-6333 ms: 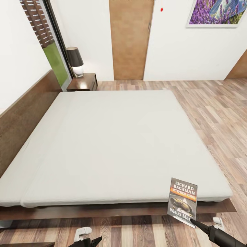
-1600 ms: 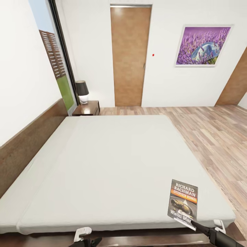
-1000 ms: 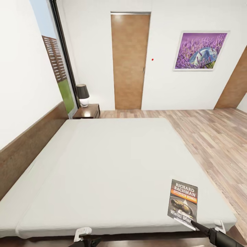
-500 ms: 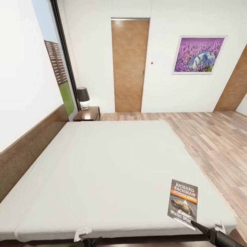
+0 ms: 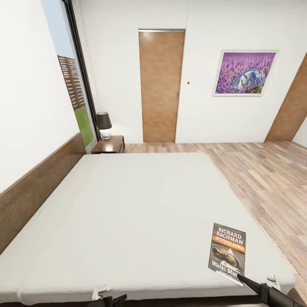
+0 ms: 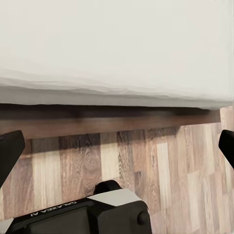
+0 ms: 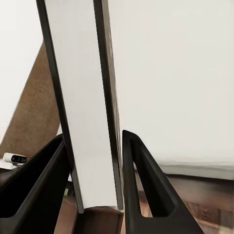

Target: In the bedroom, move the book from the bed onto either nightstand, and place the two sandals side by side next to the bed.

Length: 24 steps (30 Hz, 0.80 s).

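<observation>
A thick hardcover book [image 5: 228, 248], upright at lower right, is clamped in the right gripper [image 7: 95, 161] jaws above the smooth pale bed [image 5: 128, 204], while the left gripper [image 6: 117, 151], mostly cut off, has its jaws spread wide.

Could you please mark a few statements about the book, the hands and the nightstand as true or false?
1. The right hand grips the book by its lower edge. True.
2. The book lies flat on the bed. False: it is held upright above the mattress.
3. A lamp stands on the nightstand by the window. True.
4. The left hand holds a sandal. False: its fingers are spread apart with nothing between them, over the floor beside the bed frame.
5. The painting hangs left of the door. False: it hangs to the door's right.
</observation>
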### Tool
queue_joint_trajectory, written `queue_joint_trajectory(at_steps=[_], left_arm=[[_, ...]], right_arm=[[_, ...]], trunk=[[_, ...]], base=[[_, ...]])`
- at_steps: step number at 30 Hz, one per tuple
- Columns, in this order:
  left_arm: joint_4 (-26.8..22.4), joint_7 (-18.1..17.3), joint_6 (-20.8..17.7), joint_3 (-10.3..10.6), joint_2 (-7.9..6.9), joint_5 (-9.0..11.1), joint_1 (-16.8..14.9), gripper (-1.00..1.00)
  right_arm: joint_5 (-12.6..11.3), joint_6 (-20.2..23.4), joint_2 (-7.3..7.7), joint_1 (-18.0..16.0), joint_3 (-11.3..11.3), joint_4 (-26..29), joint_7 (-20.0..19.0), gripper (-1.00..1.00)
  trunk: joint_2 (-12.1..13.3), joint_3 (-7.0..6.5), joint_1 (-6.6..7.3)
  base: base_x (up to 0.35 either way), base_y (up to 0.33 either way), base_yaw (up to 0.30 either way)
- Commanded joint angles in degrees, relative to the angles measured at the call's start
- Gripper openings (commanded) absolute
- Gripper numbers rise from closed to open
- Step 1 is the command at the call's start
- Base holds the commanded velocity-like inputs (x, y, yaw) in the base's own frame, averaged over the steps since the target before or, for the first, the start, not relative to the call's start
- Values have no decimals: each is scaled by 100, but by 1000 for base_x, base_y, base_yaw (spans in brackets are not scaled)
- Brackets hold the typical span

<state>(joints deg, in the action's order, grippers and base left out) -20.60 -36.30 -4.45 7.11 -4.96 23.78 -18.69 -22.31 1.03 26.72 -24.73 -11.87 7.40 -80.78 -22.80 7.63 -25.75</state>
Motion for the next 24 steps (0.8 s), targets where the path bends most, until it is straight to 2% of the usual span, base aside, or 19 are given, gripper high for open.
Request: queue_joint_trajectory(at_steps=[1, 24], left_arm=[[-6, -8, -47, 28, -5, 59, -3, 100], [-6, -8, -47, 30, -5, 57, -3, 100]], right_arm=[[8, 11, 0, -5, -17, -3, -16, -100], [8, 11, 0, -5, -17, -2, -16, -100]], trunk=[[-11, 2, -4], [-11, -211, -4]], base=[[0, 0, 0], [0, 0, 0]])
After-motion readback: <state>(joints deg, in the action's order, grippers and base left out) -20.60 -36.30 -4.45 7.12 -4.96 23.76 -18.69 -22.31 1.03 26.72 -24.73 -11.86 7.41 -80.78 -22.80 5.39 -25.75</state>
